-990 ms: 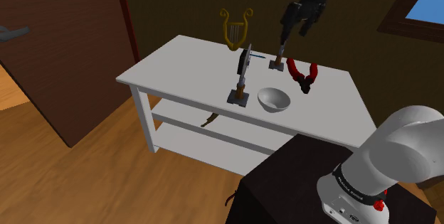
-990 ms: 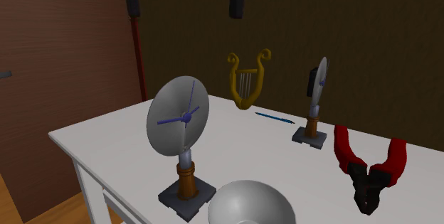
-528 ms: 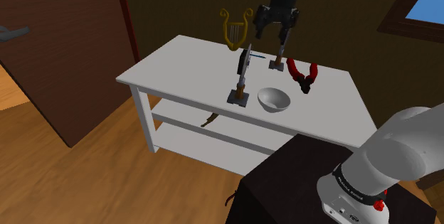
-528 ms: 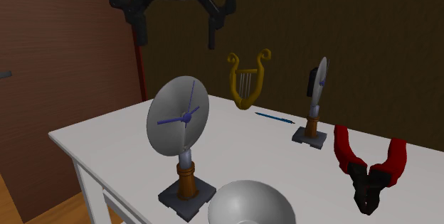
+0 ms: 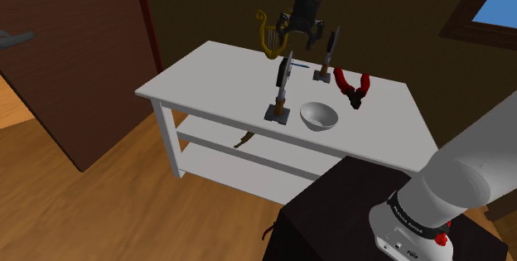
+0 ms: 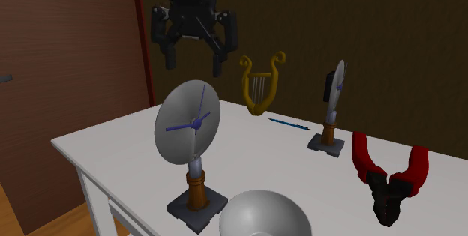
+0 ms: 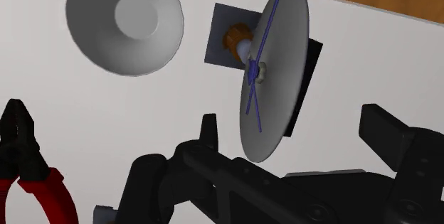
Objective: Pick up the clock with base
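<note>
So nothing's grabbed yet. The black two-finger gripper (image 6: 195, 61) hangs in the air above the grey disc clock with blue hands, brown stem and dark square base (image 6: 187, 122). Its fingers are spread wide with nothing between them. I'd say the approach is mostly lined up, and the drop, the squeeze and the lift are all left to do.

The clock stands upright near the front edge of the white table (image 5: 207, 73), about midway along it. A pale round bowl (image 5: 318, 116) sits just beside its base. Heads up: there's a second, similar clock on a base (image 5: 326, 56) further back. It's near the red-handled pliers (image 5: 352, 85), but the claw is over the front clock.

- **Second exterior view:** you can see a clear gap between the fingertips and the top of the disc. It also shows a thin blue pen (image 6: 289, 123) by the golden lyre ornament (image 6: 261, 85) at the back edge.
- **Wrist view:** looks down on the clock (image 7: 274, 66), with the disc tilted over its base.
- **Shoulder view:** adds a lower shelf with some small tan thing (image 5: 242, 139) that I can't identify.
</note>
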Controlling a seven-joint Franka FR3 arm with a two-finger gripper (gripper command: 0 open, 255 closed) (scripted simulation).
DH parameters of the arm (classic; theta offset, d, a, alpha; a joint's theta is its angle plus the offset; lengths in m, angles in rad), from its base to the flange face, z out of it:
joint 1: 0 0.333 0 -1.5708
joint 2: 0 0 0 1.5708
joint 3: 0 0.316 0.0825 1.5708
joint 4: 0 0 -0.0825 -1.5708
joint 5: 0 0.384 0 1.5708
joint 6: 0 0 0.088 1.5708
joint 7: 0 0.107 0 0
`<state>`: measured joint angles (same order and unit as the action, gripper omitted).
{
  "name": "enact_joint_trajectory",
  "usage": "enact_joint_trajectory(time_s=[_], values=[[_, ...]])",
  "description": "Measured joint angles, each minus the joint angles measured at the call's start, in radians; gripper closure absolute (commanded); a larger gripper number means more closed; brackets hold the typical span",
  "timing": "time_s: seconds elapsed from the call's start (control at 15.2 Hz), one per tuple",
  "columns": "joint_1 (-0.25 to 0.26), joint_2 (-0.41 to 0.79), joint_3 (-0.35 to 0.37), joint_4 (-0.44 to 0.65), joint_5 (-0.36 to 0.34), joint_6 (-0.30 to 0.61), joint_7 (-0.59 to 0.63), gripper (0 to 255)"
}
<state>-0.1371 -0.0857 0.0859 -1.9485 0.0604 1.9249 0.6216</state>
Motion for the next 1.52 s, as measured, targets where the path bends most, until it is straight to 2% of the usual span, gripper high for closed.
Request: enact_joint_trajectory(time_s=[0.2,0.59,0.66,1.32,1.52], values=[[-0.008,0.069,-0.005,0.044,0.003,0.018,0.058,0],[-0.009,0.101,-0.006,0.004,0.003,0.087,0.062,0],[-0.009,0.1,-0.006,-0.002,0.003,0.094,0.063,255],[-0.009,0.1,-0.006,-0.006,0.004,0.099,0.062,255],[-0.008,0.096,-0.005,0.014,0.003,0.073,0.065,255]])
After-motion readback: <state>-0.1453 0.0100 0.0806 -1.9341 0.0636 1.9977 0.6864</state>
